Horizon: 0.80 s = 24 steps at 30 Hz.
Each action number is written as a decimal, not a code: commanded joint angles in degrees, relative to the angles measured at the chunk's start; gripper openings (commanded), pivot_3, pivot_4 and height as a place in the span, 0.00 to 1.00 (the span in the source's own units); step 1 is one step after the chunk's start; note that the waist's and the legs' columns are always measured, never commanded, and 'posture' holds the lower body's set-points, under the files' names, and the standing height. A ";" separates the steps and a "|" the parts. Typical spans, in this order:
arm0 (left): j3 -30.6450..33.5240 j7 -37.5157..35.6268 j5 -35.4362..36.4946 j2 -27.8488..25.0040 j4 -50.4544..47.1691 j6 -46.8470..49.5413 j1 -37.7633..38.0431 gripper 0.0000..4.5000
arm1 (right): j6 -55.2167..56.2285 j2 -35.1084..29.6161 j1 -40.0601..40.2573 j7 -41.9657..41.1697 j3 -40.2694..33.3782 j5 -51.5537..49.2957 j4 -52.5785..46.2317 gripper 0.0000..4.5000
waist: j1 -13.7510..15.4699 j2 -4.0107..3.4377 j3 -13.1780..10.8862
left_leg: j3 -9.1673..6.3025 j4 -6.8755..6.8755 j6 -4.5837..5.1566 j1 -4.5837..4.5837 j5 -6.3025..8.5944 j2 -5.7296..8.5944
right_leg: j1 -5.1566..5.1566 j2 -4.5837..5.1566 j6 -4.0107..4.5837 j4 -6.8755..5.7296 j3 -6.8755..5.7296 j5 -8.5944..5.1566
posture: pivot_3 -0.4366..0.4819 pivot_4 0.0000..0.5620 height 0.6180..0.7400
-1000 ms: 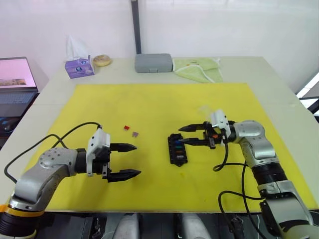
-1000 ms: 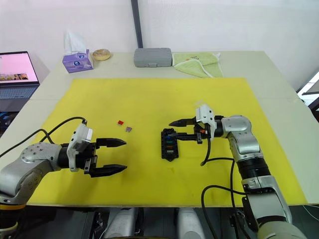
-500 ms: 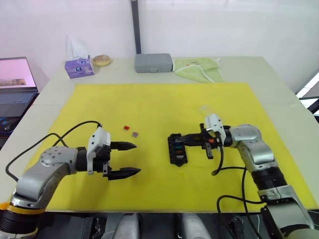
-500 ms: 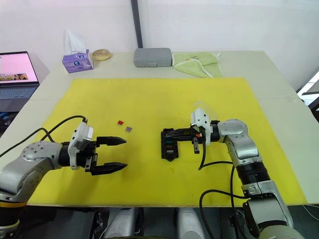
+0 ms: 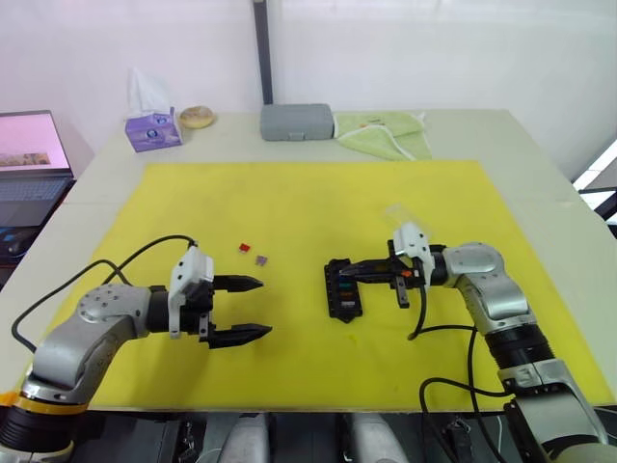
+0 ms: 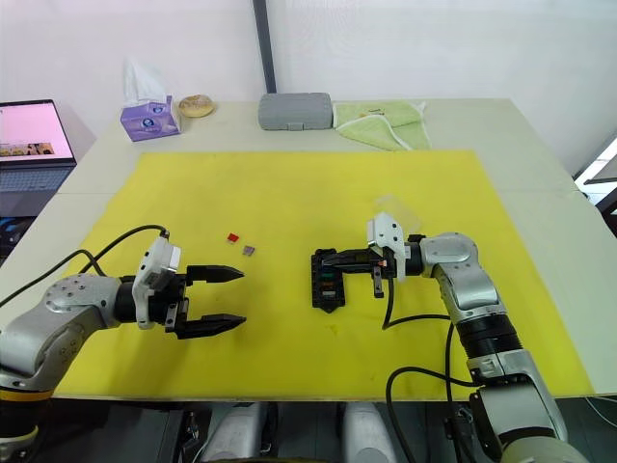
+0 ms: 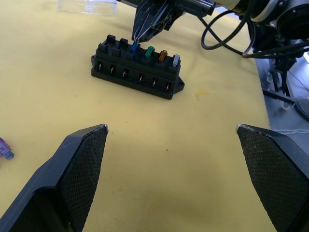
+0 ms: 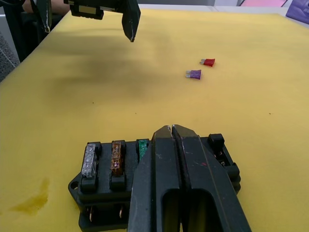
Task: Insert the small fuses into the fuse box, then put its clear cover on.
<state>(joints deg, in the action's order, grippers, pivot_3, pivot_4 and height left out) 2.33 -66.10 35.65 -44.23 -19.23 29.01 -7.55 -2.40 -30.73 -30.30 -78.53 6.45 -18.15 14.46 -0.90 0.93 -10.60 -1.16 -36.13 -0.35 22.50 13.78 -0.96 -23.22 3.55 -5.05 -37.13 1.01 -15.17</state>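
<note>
1. Fuse box sits on the yellow mat near mid-bench, in front of the robot's right arm. Four fuses are seated in a row: blue fuse, green fuse, orange fuse, pale grey fuse. The two slots at one end look vacant.
2. Change: a second ago the right pincer was spread with its tips just beside the box. Now the fingers are pressed together, tips down on top of the blue fuse. Between the last half second and now it has hardly moved.
3. Reading: this looks like a push to seat the blue fuse, not a fresh pick. Two fuses are yet to go in, and the cover is not on.
4. Red fuse and purple fuse lie loose on the mat, close together, well apart from the box and nearer the left arm.
5. Left pincer hovers over the mat, jaws wide and holding nothing, same pose as a second ago.
6. Clear cover lies beyond the box, cut off at the left wrist view's edge; faint from the head views.
7. Hard to tell: how deep the blue fuse sits, as the right fingers hide that part of the box. Whether anything is nipped between the tips cannot be told.
</note>
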 commanded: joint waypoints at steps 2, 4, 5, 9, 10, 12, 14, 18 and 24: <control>0.29 0.03 0.42 0.10 -1.88 -0.73 0.00 1.00 | 0.74 -0.47 -0.30 -0.15 0.59 1.13 1.30 0.01 | 0.00 0.00 0.00 | 0.00 0.00 0.00 0.00 0.00 0.00 | 0.00 0.00 0.00 0.00 0.00 0.00 | 0.48 0.27 1.00; 0.22 0.07 0.22 0.16 -1.65 -0.92 -0.06 1.00 | 0.94 -0.43 -0.26 -0.17 0.86 1.54 1.90 0.01 | 0.00 0.00 0.00 | 0.00 0.00 0.00 0.00 0.00 0.00 | 0.00 0.00 0.00 0.00 0.00 0.00 | 0.48 0.27 1.00; 0.15 0.09 0.14 0.19 -1.57 -0.96 -0.13 1.00 | 0.91 -0.45 -0.22 -0.32 0.91 1.59 2.07 0.01 | 0.00 0.00 0.00 | 0.00 0.00 0.00 0.00 0.00 0.00 | 0.00 0.00 0.00 0.00 0.00 0.00 | 0.48 0.27 1.00; -0.01 0.11 -0.10 0.29 -1.27 -1.15 -0.33 1.00 | 1.20 -0.51 -0.17 -0.68 1.22 1.98 3.06 0.01 | 0.01 0.00 0.00 | 0.00 -0.01 0.00 0.00 0.00 0.00 | 0.01 0.00 0.00 0.00 0.00 0.00 | 0.48 0.27 1.00; -0.06 0.10 -0.17 0.28 -1.17 -1.23 -0.40 1.00 | 1.27 -0.53 -0.18 -0.74 1.30 2.07 3.24 0.01 | 0.01 0.00 0.00 | 0.00 -0.01 0.00 0.00 0.00 0.00 | 0.01 0.00 0.00 0.00 0.00 0.00 | 0.48 0.27 1.00; -0.19 0.13 -0.28 0.28 -0.80 -1.44 -0.60 1.00 | 1.32 -0.62 -0.10 -0.71 1.62 2.50 3.73 0.01 | 0.01 0.01 0.00 | 0.00 -0.01 0.00 0.00 0.00 0.00 | 0.01 0.00 0.00 0.00 0.00 0.00 | 0.48 0.27 1.00; -0.28 0.22 -0.26 0.25 -0.64 -1.59 -0.65 1.00 | 1.63 -0.70 0.14 -0.58 2.02 3.06 4.21 0.01 | -0.01 0.01 0.01 | 0.00 -0.01 0.00 -0.01 0.00 0.00 | 0.02 0.00 0.00 0.00 0.00 0.00 | 0.48 0.27 1.00; -0.36 0.48 -0.40 0.28 -0.58 -1.85 -0.57 1.00 | 1.31 -0.95 0.89 -0.78 2.55 3.29 4.07 0.01 | -0.03 0.01 0.01 | -0.01 -0.01 0.00 -0.02 0.00 0.00 | 0.02 0.00 0.00 0.00 0.00 0.00 | 0.48 0.27 1.00; -0.17 1.02 -0.65 0.33 -0.33 -2.16 -0.39 1.00 | 0.81 -1.41 1.24 -0.89 2.96 3.45 4.23 0.01 | 0.00 0.02 0.03 | -0.01 -0.01 0.00 -0.03 0.00 0.00 | 0.04 0.00 0.00 0.00 0.00 0.00 | 0.48 0.27 1.00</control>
<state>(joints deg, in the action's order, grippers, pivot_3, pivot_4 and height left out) 1.41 -65.24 35.35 -44.15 -19.02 28.00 -7.53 -0.49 -31.06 -30.61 -79.22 7.73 -17.11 17.22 -0.90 0.95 -10.58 -1.17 -36.14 -0.36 22.47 13.78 -0.96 -23.17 3.55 -5.05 -37.13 1.01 -15.17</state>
